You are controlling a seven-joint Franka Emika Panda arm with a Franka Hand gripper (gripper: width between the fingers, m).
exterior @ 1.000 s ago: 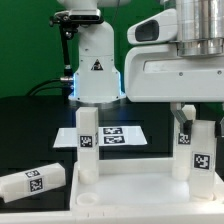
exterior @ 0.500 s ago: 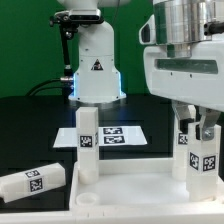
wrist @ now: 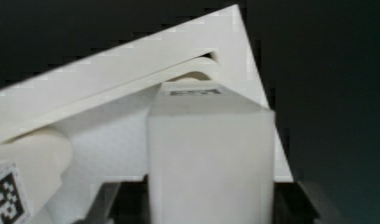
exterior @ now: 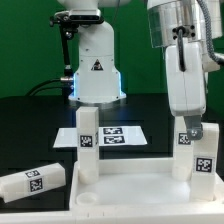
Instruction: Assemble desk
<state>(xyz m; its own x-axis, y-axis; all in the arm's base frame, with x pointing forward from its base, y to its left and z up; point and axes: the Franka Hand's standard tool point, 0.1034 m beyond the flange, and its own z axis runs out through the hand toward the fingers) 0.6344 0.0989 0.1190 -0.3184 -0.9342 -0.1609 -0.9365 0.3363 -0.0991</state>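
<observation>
Fingers (exterior: 188, 124) partly closed, clamped on top of upright leg (exterior: 201, 152). They hold it vertical at near corner of desk top (exterior: 120, 190), exterior view's right, likely to seat it. Second leg (exterior: 88, 140) stands at far left corner. Third leg (exterior: 25, 182) lies loose on tabletop (exterior: 30, 120), left, waiting.

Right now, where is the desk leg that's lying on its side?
The loose leg lies on the black table at the exterior view's left, beside the edge of the desk top; its nearest neighbour is the upright leg standing on that top.
</observation>
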